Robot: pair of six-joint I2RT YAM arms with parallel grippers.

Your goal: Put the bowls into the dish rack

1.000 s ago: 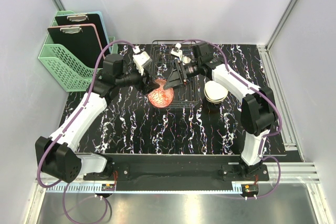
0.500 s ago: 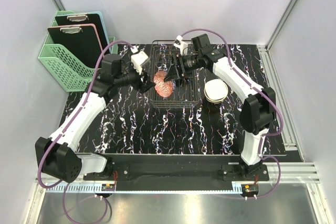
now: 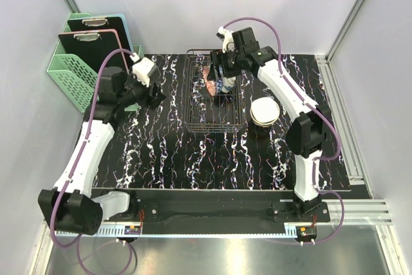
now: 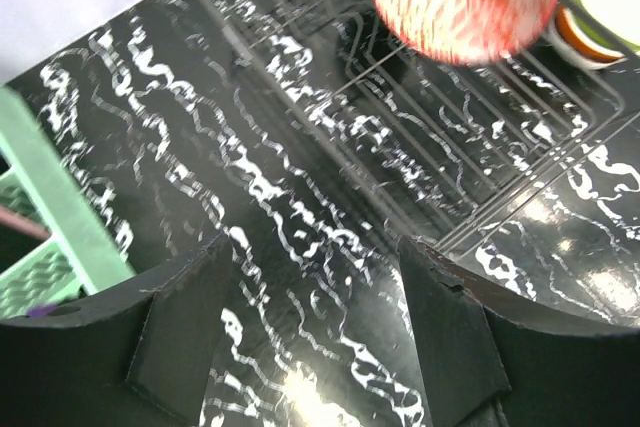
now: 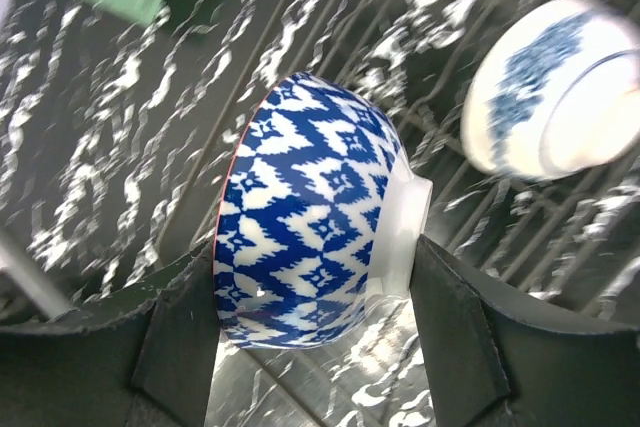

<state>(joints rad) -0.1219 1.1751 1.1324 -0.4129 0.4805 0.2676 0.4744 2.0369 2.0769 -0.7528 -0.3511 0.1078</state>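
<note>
The blue-and-white bowl (image 5: 315, 212) is tipped on its edge above the far end of the dish rack (image 3: 209, 113), clamped between the 2 fingers (image 5: 185, 347) of the right hand (image 3: 217, 75); its outside carries a blue zigzag pattern with a plain white foot, and from the left wrist view its inside is orange-red with dark streaks; whether it touches the wires cannot be told. Just beside it, a second patterned bowl (image 5: 555, 87), white with blue, lies in the rack, blurred. A stack of bowls (image 3: 264, 112) sits on the black marbled worktop (image 3: 161, 152) just right of the rack. The left hand (image 4: 315, 327) hangs over the worktop left of the rack, fingers apart and holding nothing. Further left stands a mint green basket (image 3: 77, 82) with 2 clipboards (image 3: 96, 46) upright in it.
</note>
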